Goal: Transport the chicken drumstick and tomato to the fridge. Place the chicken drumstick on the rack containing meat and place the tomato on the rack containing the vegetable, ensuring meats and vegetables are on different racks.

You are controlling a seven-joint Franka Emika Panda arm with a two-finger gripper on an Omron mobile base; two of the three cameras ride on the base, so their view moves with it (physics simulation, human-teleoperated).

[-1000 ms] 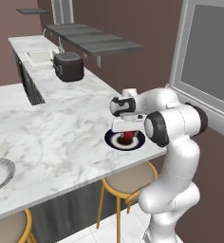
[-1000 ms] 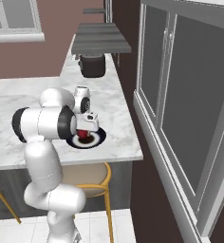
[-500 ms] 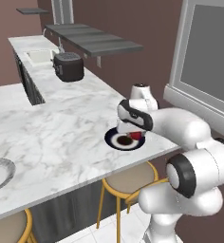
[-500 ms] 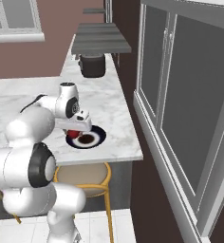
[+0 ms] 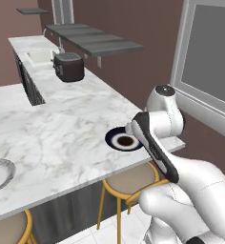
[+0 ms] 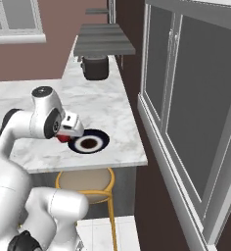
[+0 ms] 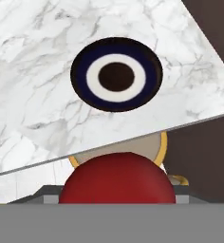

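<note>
Since half a second ago the tomato has left the plate: it sat red in the middle of the dish then, and now the plate's brown centre is bare while the arm has pulled back toward the counter edge, with the base cameras unmoved.

Left base view: the plate (image 5: pixel 124 140), dark blue with a white ring and brown centre, sits right of centre near the front edge of the marble counter (image 5: pixel 52 138). The white arm crosses just right of it, covering the plate's right rim. A dark toaster (image 5: pixel 68 66) stands in the upper left, a sink (image 5: pixel 40 56) beyond it, and a round pale dish (image 5: pixel 0 174) lies at the left edge. Two yellow-legged stools (image 5: pixel 126 181) stand below the counter, lower centre.

Right base view: the gripper (image 6: pixel 68 132) is left of centre, just left of the plate (image 6: pixel 90 143), and a sliver of the tomato (image 6: pixel 63 138) shows red beneath it. The toaster (image 6: pixel 95 67) is at the upper centre.

Hand view: the tomato (image 7: pixel 117 178) fills the bottom centre, close against the camera and clamped in the claw, whose fingers show on either side of it. Above it lie the counter edge and the plate (image 7: pixel 116 74), upper centre; a stool seat (image 7: pixel 128 144) peeks out just behind the tomato.
</note>
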